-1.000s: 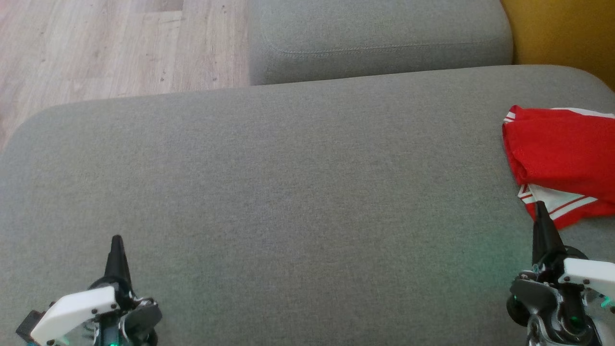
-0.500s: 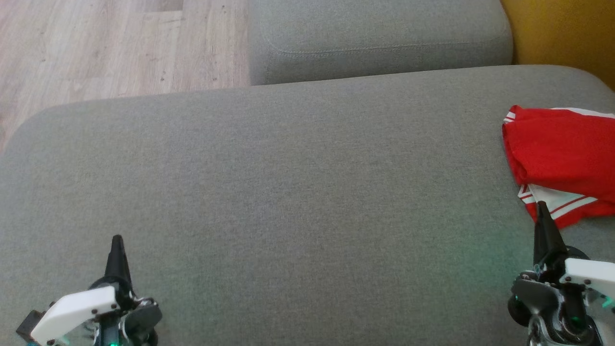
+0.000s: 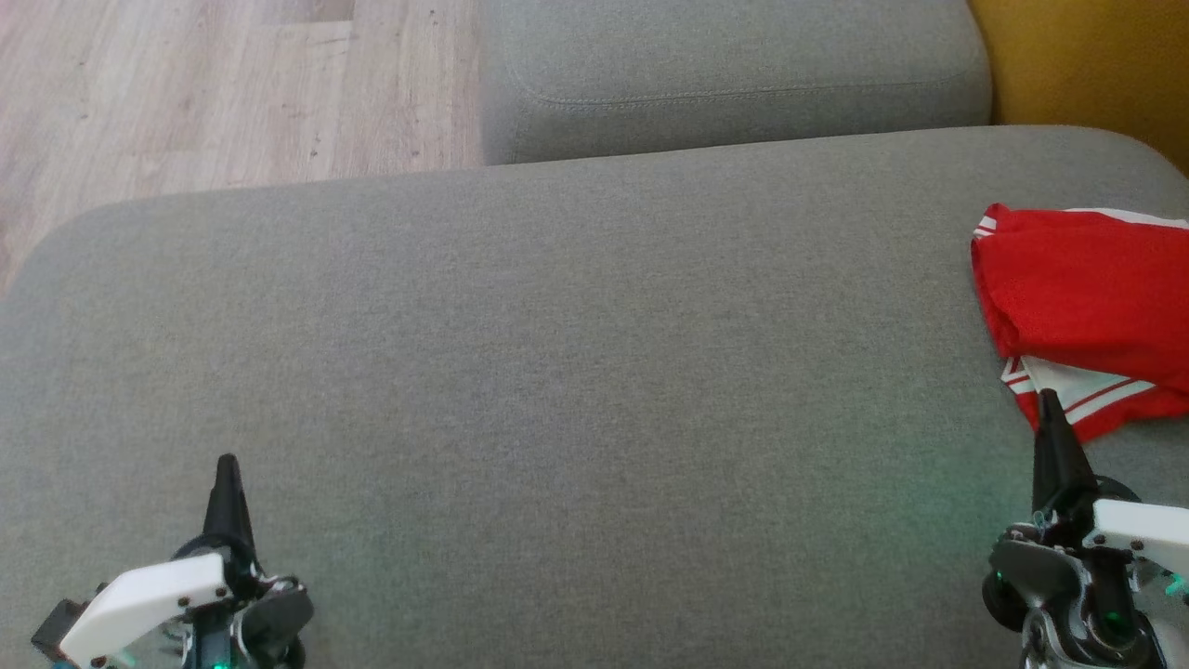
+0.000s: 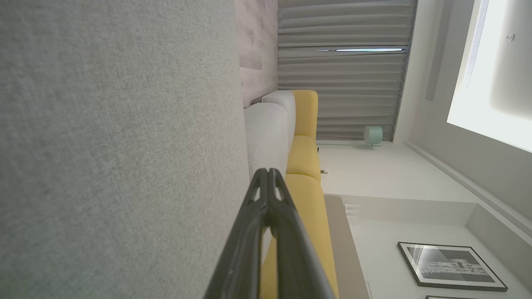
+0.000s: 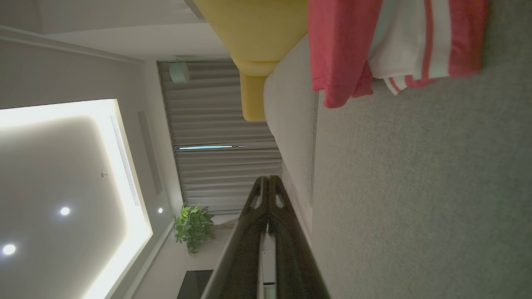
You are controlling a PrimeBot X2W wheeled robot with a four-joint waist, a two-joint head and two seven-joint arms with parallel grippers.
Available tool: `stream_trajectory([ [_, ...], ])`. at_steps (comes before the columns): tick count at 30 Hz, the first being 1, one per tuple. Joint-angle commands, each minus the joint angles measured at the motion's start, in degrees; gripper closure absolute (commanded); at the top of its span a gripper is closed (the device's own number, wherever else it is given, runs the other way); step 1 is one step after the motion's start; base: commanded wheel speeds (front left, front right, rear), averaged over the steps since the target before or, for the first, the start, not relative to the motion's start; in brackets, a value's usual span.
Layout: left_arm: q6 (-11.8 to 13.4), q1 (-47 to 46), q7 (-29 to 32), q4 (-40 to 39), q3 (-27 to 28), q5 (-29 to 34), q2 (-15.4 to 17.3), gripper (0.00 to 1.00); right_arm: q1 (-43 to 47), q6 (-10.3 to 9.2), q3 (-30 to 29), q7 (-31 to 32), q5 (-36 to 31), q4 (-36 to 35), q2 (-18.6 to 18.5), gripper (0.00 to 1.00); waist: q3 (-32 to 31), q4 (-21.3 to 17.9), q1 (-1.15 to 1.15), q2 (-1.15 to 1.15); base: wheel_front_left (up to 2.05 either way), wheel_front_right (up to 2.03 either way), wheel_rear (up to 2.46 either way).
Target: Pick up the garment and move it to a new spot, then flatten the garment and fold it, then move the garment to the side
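The garment (image 3: pixel 1087 311) is red with white stripes and lies folded at the right edge of the grey sofa cushion (image 3: pixel 576 372); part of it runs out of the head view. In the right wrist view the garment (image 5: pixel 374 45) sits at the top. My right gripper (image 3: pixel 1049 401) is shut and empty, its tip just in front of the garment's near corner. My left gripper (image 3: pixel 226 465) is shut and empty at the lower left, far from the garment. Both grippers' fingers are pressed together in their wrist views, left gripper (image 4: pixel 269 171), right gripper (image 5: pixel 268 178).
A second grey cushion (image 3: pixel 734 74) lies beyond the big one. Wood floor (image 3: pixel 214 84) shows at the upper left. A yellow sofa part (image 3: pixel 1087 65) stands at the upper right. The wide middle of the cushion holds nothing.
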Motion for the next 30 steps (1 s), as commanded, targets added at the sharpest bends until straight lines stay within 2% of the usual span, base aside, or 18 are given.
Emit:
stream_trajectory([
  [1, -0.4, -2.9, 0.3, -1.6, 2.1, 0.5, 0.4, 1.0, -2.8, 0.4, 1.2, 0.4, -0.4, -1.8, -0.5, 1.0, 0.0, 0.0, 0.0, 0.0, 0.0, 0.0, 0.0],
  [30, -0.4, -2.9, 0.5, -1.6, 2.3, 0.7, 0.2, 1.0, -2.8, 0.4, 1.0, 0.5, -0.6, -1.8, -0.4, 1.0, 0.0, 0.0, 0.0, 0.0, 0.0, 0.0, 0.0],
])
